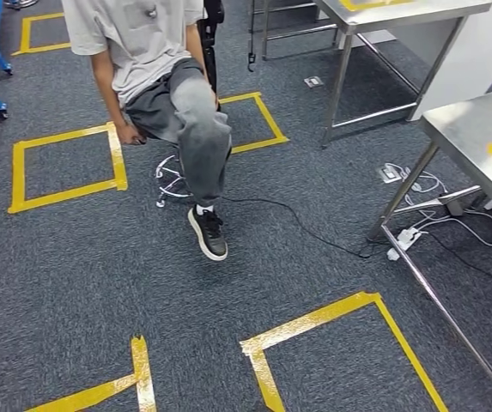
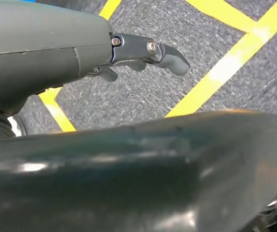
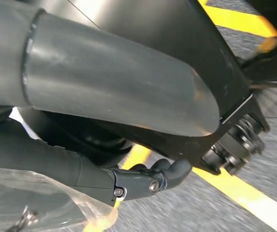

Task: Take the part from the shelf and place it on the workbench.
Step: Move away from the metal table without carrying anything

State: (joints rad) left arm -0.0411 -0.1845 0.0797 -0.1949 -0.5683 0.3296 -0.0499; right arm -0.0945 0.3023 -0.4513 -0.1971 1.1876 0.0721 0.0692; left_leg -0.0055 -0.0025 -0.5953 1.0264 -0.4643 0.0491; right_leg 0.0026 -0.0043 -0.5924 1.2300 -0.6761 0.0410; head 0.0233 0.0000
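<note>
My right hand point(image 3: 104, 179) grips the part point(image 3: 38, 203), a clear plastic bag, down by my side. My left hand point(image 2: 93, 53) hangs with fingers apart, holding nothing. Steel workbench point(image 1: 476, 129) stands ahead right.

We see a grey carpeted floor point(image 1: 100, 275) marked with yellow tape squares point(image 1: 68, 165), one at the left of the frame and another at the lower right. White cables and a power strip point(image 1: 406, 238) lie on it at the right, beneath a steel workbench point(image 1: 470, 137). A black cord point(image 1: 294, 225) runs across the middle.
</note>
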